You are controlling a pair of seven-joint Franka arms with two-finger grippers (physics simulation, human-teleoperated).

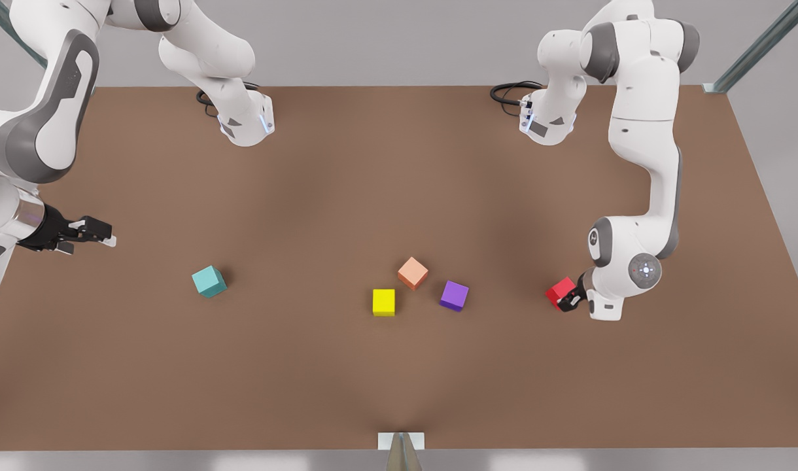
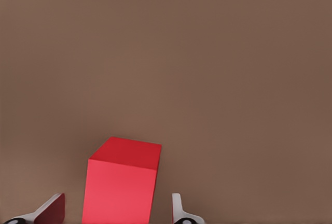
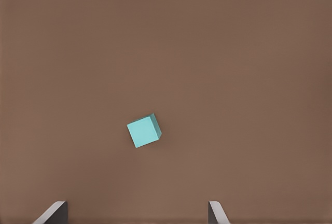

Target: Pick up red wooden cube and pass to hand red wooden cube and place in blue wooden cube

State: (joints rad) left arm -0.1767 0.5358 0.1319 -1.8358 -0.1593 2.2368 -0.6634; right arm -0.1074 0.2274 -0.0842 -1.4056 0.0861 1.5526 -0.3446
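Note:
The red wooden cube [image 1: 560, 289] sits on the brown table at the front view's right. My left gripper [image 1: 570, 301] is down at it, open, and in the left wrist view the cube [image 2: 122, 182] stands between the two fingertips [image 2: 52, 209] with a small gap on each side. The blue wooden cube [image 1: 208, 281], teal in colour, lies at the front view's left and appears alone on the table in the right wrist view [image 3: 143, 130]. The hand, my right gripper [image 1: 104, 234], hovers open at the far left of the front view, left of the teal cube, holding nothing.
A peach cube [image 1: 413, 273], a yellow cube [image 1: 383, 302] and a purple cube [image 1: 454, 296] cluster mid-table between the red and teal cubes. The two arm bases [image 1: 245, 121] stand at the table's far edge.

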